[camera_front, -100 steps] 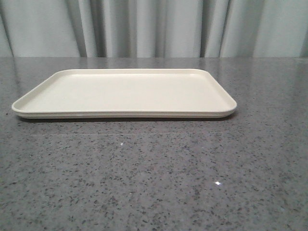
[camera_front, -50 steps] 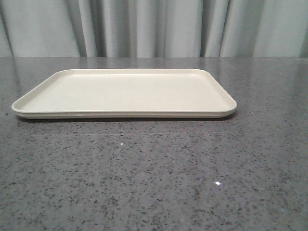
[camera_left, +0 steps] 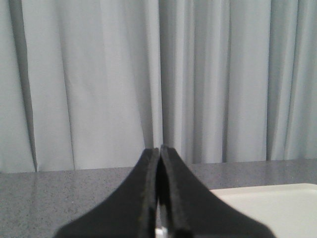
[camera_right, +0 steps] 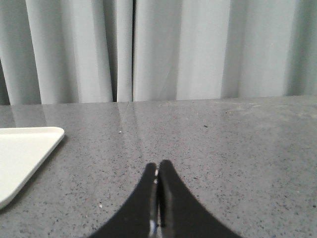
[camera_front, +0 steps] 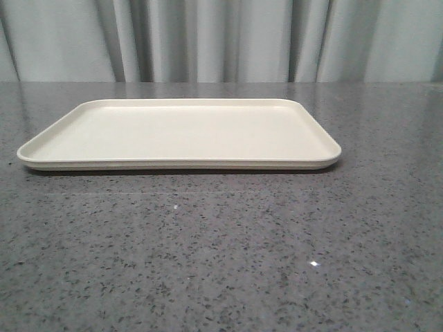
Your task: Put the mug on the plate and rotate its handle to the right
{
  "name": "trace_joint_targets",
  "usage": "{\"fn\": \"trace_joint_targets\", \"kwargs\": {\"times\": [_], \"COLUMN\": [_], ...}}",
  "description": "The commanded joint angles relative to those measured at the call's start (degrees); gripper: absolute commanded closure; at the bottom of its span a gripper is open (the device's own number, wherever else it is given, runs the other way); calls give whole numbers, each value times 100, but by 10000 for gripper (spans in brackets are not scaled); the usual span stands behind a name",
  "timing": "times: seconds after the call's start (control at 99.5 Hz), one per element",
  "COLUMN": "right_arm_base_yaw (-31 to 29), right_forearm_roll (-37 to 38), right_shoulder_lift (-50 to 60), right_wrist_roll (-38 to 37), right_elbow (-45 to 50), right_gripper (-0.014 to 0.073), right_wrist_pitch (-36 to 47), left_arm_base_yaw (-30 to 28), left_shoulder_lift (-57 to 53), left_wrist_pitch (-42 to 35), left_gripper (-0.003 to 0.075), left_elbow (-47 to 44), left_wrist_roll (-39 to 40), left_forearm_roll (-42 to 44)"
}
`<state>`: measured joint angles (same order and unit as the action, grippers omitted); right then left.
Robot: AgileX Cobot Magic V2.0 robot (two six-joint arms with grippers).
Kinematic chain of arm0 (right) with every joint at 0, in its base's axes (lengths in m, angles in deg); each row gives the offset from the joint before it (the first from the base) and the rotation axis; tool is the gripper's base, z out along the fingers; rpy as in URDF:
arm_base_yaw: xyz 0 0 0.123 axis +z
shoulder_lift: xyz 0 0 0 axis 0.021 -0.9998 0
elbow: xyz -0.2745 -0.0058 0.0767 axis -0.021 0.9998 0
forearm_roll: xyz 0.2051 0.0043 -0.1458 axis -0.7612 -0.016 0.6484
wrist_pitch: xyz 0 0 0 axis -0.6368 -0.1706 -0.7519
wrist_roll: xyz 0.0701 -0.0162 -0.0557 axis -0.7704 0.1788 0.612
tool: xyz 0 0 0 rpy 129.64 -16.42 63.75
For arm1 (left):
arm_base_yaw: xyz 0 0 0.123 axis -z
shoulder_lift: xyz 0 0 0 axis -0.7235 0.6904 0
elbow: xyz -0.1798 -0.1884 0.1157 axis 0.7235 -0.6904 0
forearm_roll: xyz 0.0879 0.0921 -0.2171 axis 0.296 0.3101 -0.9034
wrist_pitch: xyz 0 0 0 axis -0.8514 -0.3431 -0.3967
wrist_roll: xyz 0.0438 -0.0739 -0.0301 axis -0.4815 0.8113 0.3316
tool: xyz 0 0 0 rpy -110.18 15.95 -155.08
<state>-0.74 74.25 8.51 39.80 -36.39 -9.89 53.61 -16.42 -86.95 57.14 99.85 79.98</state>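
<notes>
The plate [camera_front: 178, 135] sits bare on the grey worktop [camera_front: 221, 256]. No mug shows in any view. Both the left gripper [camera_left: 159, 151] and right gripper [camera_right: 158, 166] have their jaws pressed together, holding nothing. I think the job has not begun; next, find the mug.

Nothing differs across the front views: the plate [camera_front: 178, 133] lies at the same spot on the surface [camera_front: 221, 249], with the same outline and the same glints of light, and no arm or claw enters that view.
</notes>
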Motion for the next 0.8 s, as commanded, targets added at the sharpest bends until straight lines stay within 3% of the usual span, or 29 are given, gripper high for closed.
{"fn": "trace_joint_targets", "kwargs": {"times": [0.0, 0.332, 0.794], "right_arm_base_yaw": [2, 2, 2], "right_forearm_roll": [-111, -84, 166], "right_shoulder_lift": [92, -439, -2070], "right_wrist_roll": [-15, -15, -4], "right_elbow": [-437, -1901, -4339], "right_gripper": [705, 705, 705], "right_wrist_pitch": [511, 443, -1036], "left_arm_base_yaw": [0, 0, 0], "left_shoulder_lift": [-161, -161, 943], "left_wrist_pitch": [-18, 1021, 2195], "left_gripper": [741, 740, 740], "left_elbow": [550, 1924, 3641], "left_wrist_roll": [26, 26, 26], "left_forearm_roll": [-103, -127, -127]}}
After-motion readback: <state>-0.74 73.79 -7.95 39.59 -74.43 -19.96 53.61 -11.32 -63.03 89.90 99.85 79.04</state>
